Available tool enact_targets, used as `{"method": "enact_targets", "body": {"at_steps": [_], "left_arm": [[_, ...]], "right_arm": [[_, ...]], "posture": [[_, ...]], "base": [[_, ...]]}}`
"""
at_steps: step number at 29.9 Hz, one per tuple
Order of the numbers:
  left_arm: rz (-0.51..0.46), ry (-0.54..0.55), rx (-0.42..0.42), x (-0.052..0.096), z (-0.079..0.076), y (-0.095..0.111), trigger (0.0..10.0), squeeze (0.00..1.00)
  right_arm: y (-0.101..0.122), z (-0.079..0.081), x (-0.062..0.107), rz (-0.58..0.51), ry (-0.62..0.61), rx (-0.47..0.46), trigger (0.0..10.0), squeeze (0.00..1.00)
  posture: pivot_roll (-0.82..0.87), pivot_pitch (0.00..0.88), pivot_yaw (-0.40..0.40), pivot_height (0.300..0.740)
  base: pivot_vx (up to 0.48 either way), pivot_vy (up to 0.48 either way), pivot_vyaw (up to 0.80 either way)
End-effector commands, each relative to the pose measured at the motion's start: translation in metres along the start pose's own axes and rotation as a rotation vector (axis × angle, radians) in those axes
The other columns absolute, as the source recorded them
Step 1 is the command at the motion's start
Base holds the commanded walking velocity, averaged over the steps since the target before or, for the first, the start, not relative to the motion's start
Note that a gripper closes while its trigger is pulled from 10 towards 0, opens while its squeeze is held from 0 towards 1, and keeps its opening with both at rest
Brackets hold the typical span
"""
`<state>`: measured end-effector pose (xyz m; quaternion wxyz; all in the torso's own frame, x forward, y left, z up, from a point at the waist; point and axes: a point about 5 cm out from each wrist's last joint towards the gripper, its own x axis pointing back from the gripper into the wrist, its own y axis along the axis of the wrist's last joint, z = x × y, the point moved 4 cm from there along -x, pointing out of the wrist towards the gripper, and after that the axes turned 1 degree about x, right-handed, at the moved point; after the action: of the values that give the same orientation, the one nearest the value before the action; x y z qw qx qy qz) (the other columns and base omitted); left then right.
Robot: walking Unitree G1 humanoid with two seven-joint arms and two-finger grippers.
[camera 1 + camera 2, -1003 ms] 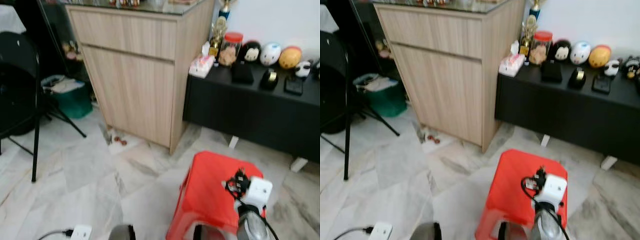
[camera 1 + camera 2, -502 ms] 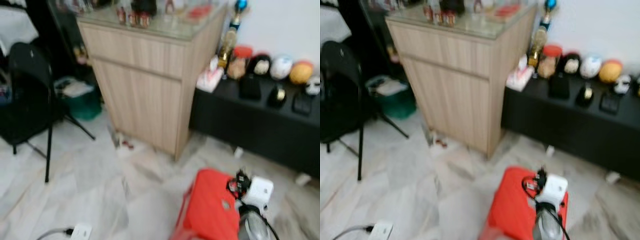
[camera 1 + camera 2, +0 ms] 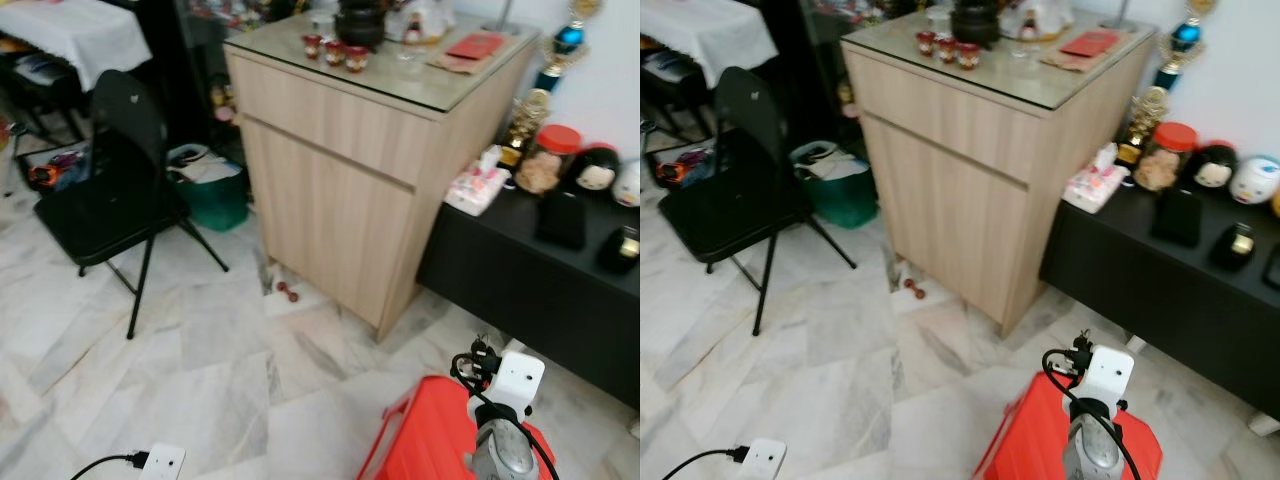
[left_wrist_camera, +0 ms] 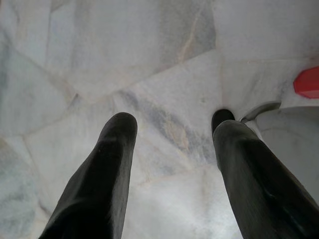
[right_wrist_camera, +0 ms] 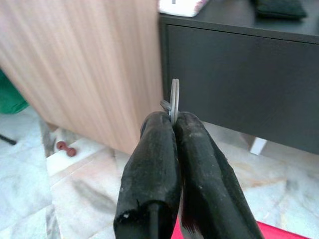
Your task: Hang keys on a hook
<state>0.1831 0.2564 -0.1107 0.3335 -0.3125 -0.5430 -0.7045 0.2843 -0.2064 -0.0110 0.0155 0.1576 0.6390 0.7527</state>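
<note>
My right gripper (image 5: 172,122) is shut on the keys: a thin metal key ring (image 5: 174,99) stands edge-on above its two black fingers (image 5: 154,164). In the eye views the right arm's white wrist block (image 3: 517,378) rises at the lower right, above a red plastic stool (image 3: 425,440). My left gripper (image 4: 172,124) hangs open over the marble floor (image 4: 149,59), with nothing between its fingers. I can make out no hook.
A light wooden cabinet (image 3: 350,190) with a glass top stands ahead. A low black bench (image 3: 540,280) with figurines runs to its right. A black folding chair (image 3: 110,190) and a green bin (image 3: 215,195) are at the left. The left arm's white wrist block shows at the lower left.
The camera has tilted up and turned left, so the cabinet top and the chair have come into view. The right gripper keeps its hold on the key ring.
</note>
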Motion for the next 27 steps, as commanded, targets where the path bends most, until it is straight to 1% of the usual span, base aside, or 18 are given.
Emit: {"method": "enact_targets", "body": {"at_steps": [1, 9, 12, 20, 27], "left_arm": [[0.02, -0.005, -0.008, 0.001, 0.0, -0.007, 10.0, 0.0], [0.019, -0.007, 0.003, 0.001, 0.0, -0.006, 10.0, 0.0], [0.019, -0.009, 0.001, 0.001, 0.0, -0.006, 10.0, 0.0], [0.016, -0.008, 0.001, 0.001, 0.001, -0.005, 10.0, 0.0], [0.016, -0.006, 0.006, 0.001, 0.001, -0.005, 10.0, 0.0]], "right_arm": [[-0.005, -0.003, 0.001, 0.023, -0.014, -0.005, 10.0, 0.0], [-0.002, -0.003, -0.003, 0.021, -0.03, -0.004, 10.0, 0.0], [0.003, -0.006, -0.006, 0.007, -0.059, -0.03, 10.0, 0.0], [0.007, -0.006, -0.011, 0.002, -0.059, -0.026, 10.0, 0.0], [0.007, -0.002, -0.012, 0.001, -0.055, -0.031, 10.0, 0.0]], "posture": [[0.05, 0.0, -0.028, 0.74], [0.05, 0.0, -0.022, 0.74], [0.05, 0.0, -0.019, 0.74], [0.05, 0.004, -0.015, 0.74], [0.05, 0.0, -0.015, 0.74]], "base": [[0.0, 0.0, 0.0], [0.0, 0.0, 0.0], [-0.275, 0.0, 0.0], [-0.313, 0.0, 0.0], [-0.359, 0.0, 0.0]]}}
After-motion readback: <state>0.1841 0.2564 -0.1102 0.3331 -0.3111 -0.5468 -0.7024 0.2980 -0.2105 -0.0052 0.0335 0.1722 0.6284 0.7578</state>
